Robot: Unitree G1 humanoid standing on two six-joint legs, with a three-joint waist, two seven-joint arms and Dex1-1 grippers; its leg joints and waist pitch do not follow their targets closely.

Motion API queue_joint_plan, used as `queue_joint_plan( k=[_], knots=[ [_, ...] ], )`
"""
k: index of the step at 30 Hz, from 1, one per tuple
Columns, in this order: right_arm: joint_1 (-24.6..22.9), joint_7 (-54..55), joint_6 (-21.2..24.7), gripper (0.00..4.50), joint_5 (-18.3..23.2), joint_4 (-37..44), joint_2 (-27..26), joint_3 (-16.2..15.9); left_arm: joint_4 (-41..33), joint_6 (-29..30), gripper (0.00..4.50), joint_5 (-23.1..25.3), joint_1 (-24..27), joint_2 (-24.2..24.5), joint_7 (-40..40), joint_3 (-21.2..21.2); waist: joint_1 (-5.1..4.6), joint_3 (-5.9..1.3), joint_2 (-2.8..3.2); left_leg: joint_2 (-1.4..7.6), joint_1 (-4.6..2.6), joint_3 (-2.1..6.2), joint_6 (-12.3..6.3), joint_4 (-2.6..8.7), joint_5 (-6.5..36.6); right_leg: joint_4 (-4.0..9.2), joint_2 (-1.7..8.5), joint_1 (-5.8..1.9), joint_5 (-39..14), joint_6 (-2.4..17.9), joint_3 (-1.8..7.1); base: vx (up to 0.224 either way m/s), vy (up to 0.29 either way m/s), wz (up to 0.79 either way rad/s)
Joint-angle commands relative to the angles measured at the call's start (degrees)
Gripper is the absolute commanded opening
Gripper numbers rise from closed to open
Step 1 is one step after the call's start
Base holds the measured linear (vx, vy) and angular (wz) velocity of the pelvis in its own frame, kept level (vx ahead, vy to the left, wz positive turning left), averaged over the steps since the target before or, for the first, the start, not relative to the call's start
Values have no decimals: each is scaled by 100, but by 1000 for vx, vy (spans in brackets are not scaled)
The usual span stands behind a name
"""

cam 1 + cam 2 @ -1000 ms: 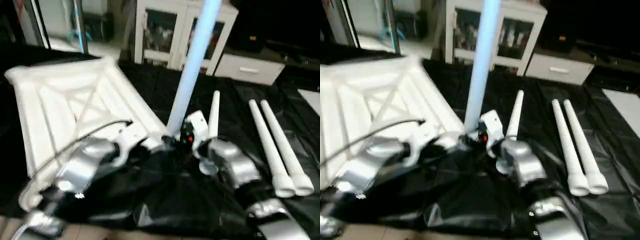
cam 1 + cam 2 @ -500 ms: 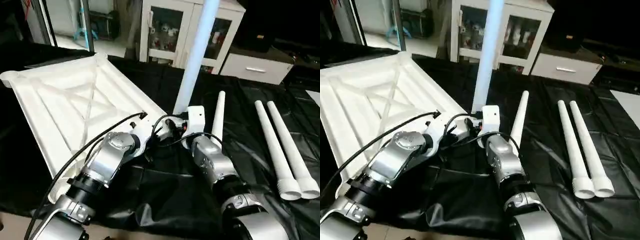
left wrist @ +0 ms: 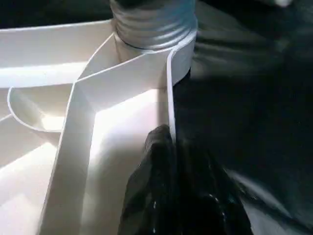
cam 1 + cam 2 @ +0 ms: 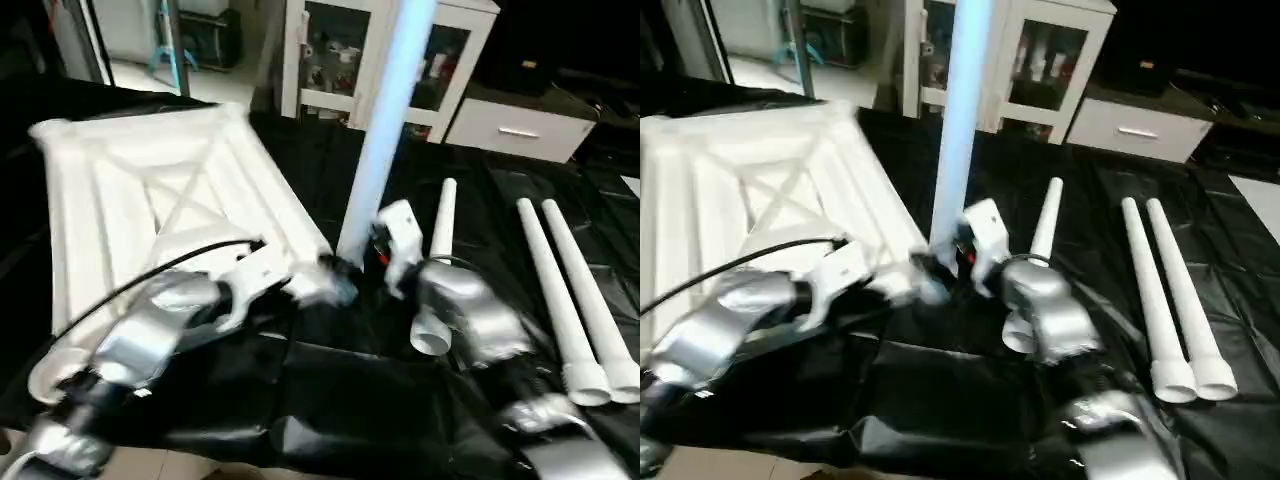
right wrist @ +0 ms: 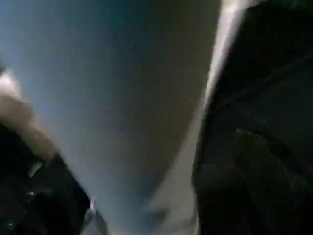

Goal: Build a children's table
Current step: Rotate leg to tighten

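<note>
Table top (image 4: 150, 200), ribbed underside up, lies on black sheet (image 4: 380, 390). Nearest, left gripper (image 3: 164, 147) fingers pinch top's edge wall beside corner socket. Right gripper (image 4: 372, 262) opens at base of upright leg (image 4: 385, 120). Since half second ago leg stays in socket, threads showing; likely not yet seated. Beyond: three spare legs (image 4: 570, 290), white cabinet (image 4: 330, 50).

The top (image 4: 150, 190) and legs (image 4: 560, 290) look like smooth white plastic. Glossy, wrinkled black sheet (image 4: 380, 400) covers the work table. Forearms (image 4: 470, 315) are shiny silver metal.
</note>
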State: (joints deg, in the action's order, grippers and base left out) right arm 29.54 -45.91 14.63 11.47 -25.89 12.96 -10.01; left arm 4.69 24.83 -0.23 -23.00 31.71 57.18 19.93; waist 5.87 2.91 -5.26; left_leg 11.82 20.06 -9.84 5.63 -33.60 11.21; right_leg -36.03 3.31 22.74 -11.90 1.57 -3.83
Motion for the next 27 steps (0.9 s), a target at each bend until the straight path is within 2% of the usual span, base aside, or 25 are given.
queue_joint_plan(
  k=[1, 7, 10, 17, 18, 21, 24, 27],
  knots=[
    [-133, -843, 166, 440, 85, 434, 383, -228, -48, -45, 0, -39, 231, 130, 591, 407, -13, -298, 148, 191, -70, 28, 12, 436, 959, 392, 446, -279, -460, 1012, 312, 0, 0, 0],
    [-213, -1747, 110, 440, 31, 688, 874, -636, -365, -33, 0, -246, 302, 624, 1299, 498, -3, -296, 118, 189, -61, 37, 23, 430, 1029, 412, 471, -265, -878, 999, 321, 0, 0, 0],
    [-198, -1858, 107, 440, 24, 693, 836, -687, -412, -62, 0, -233, 298, 697, 1390, 520, -6, -303, 122, 190, -68, 27, 19, 420, 929, 389, 458, -248, -688, 1070, 321, 0, 0, 0],
    [-217, -1975, -37, 440, -98, 568, 785, -854, -402, -95, 0, -178, 267, 680, 1393, 557, 17, -315, 113, 181, -57, 25, 52, 413, 816, 363, 456, -271, -490, 1093, 317, 0, 0, 0],
    [-218, -1982, -46, 413, -105, 547, 780, -865, -402, -95, 0, -180, 266, 679, 1392, 561, 19, -315, 116, 180, -56, 26, 56, 413, 825, 367, 459, -273, -511, 1088, 317, 0, 0, 0],
    [-227, -2001, -77, 413, -129, 496, 749, -871, -387, -110, 0, -160, 266, 674, 1397, 565, 16, -318, 120, 180, -59, 28, 69, 411, 859, 372, 461, -274, -564, 1075, 317, 0, 0, 0],
    [-223, -1973, -93, 376, -118, 471, 723, -854, -386, -112, 0, -154, 267, 674, 1408, 568, 17, -318, 119, 180, -59, 29, 68, 411, 857, 368, 458, -275, -559, 1073, 317, 0, 0, 0],
    [-219, -1987, -94, 364, -74, 452, 685, -835, -381, -112, 0, -140, 266, 669, 1424, 577, 16, -323, 118, 177, -59, 27, 59, 405, 817, 360, 453, -277, -474, 1093, 316, 0, 0, 0]
  ],
)
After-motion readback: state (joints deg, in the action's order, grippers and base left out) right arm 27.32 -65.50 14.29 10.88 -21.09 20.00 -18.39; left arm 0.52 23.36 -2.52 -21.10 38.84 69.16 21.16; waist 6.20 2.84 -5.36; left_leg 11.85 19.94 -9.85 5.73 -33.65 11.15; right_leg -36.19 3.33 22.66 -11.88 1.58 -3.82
